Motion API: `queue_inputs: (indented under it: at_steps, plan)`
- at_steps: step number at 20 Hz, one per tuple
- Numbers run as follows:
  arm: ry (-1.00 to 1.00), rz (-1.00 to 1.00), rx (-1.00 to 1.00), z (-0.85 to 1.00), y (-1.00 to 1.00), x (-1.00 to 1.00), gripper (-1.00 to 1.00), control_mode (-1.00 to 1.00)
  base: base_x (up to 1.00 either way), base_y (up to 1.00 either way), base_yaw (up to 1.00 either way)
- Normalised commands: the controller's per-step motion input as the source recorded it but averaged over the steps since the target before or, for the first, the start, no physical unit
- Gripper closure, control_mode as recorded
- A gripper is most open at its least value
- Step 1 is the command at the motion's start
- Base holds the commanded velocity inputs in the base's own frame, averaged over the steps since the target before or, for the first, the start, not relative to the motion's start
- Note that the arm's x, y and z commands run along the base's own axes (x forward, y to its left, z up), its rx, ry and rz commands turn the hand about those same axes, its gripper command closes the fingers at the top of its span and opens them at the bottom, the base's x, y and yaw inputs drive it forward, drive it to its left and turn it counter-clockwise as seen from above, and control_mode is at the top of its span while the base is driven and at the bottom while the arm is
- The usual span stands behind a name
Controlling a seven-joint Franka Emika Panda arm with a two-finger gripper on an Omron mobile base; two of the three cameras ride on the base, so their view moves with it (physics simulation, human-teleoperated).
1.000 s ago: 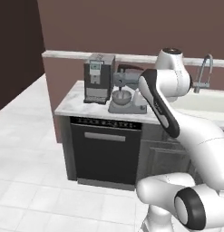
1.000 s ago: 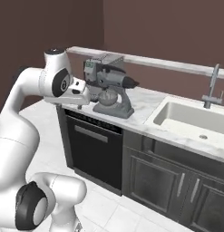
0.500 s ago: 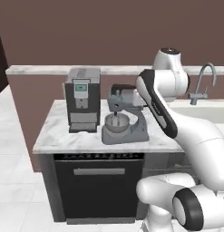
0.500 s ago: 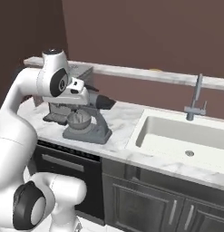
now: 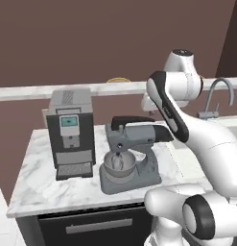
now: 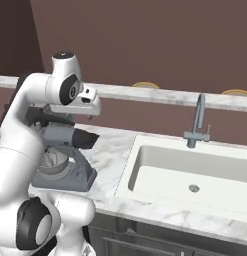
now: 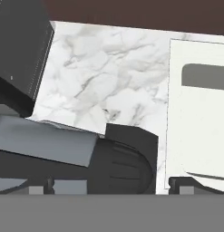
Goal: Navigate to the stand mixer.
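At the near edge of the marble surface [image 5: 38, 192], the stand mixer [image 5: 132, 153] now sits close in front of the base, far larger than a second ago: the whole picture has shifted, so the base has driven up, not the things. That suggests the approach is nearly finished. Just left stands the coffee machine [image 5: 72, 132]; to the right lies the sink [image 6: 195, 175], its faucet [image 6: 197, 122] farther back. The gripper [image 7: 109, 188] hovers over the mixer's head holding nothing; its opening I cannot tell.
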Motion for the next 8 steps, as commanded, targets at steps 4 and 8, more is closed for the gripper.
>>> queue_inputs:
  at_steps: [4,8]
  plan:
    - [0.0,0.0,0.0,0.0,0.0,0.0,-1.0,1.0,0.72,0.3,0.0]
    - [0.0,0.0,0.0,0.0,0.0,0.0,-1.0,1.0,0.62,0.26,0.0]
